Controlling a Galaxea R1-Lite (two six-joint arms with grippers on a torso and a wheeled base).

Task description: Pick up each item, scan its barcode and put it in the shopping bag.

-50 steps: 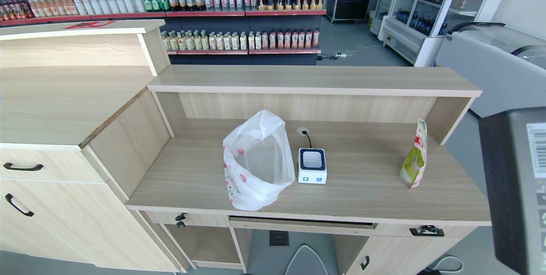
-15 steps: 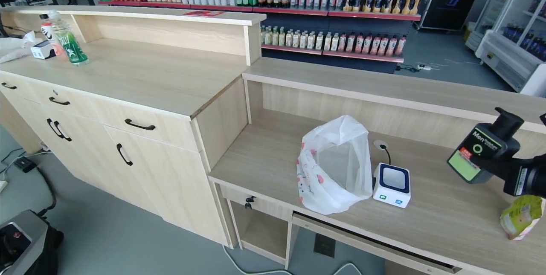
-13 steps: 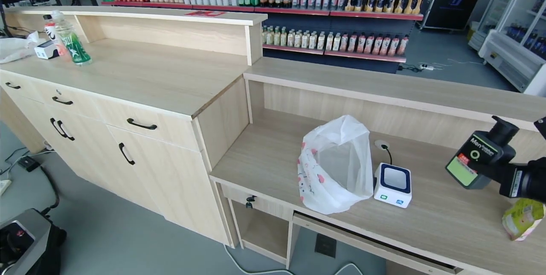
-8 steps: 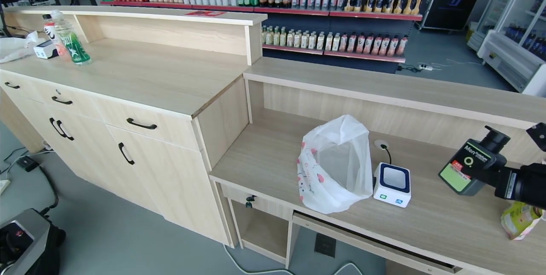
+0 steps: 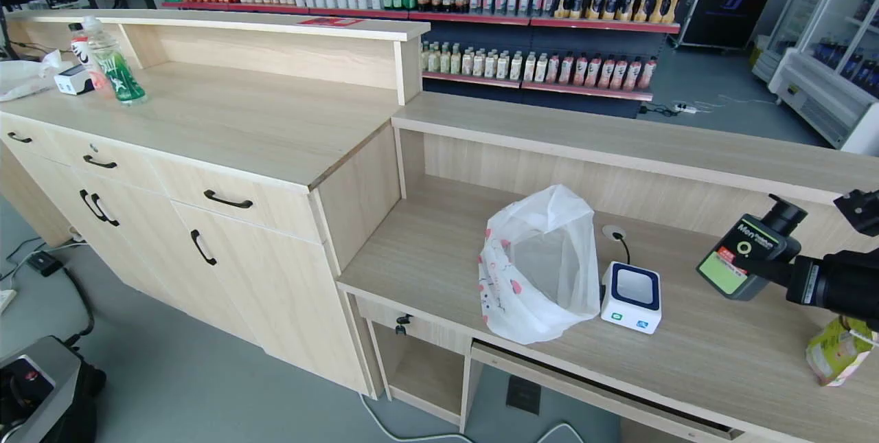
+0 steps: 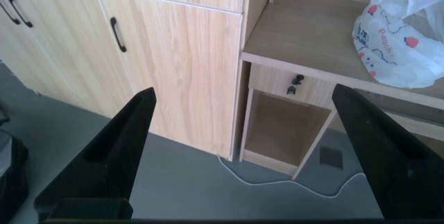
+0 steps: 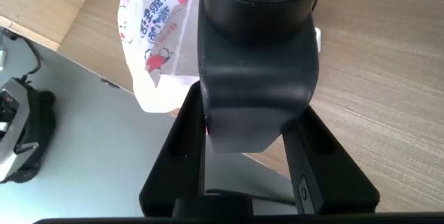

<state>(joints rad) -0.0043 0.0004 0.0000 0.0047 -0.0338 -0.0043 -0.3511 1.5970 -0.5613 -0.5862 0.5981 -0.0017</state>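
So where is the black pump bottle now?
Head view: the right end effector holds the black pump bottle above the counter, right of the scanner.

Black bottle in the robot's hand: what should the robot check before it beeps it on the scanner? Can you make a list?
1. Grip firm: the right gripper is shut on the black bottle. Ok.
2. Scanner window free: nothing lies on it. Ok.
3. Bottle over the scanner: it hangs off to the scanner's right. Not ok.
4. Barcode facing the scanner: no barcode shows. Cannot tell.
5. Shopping bag ready: it stands open, right beside the scanner. Ok.
6. Left gripper out of the way: open and empty, low by the cupboard doors. Ok.
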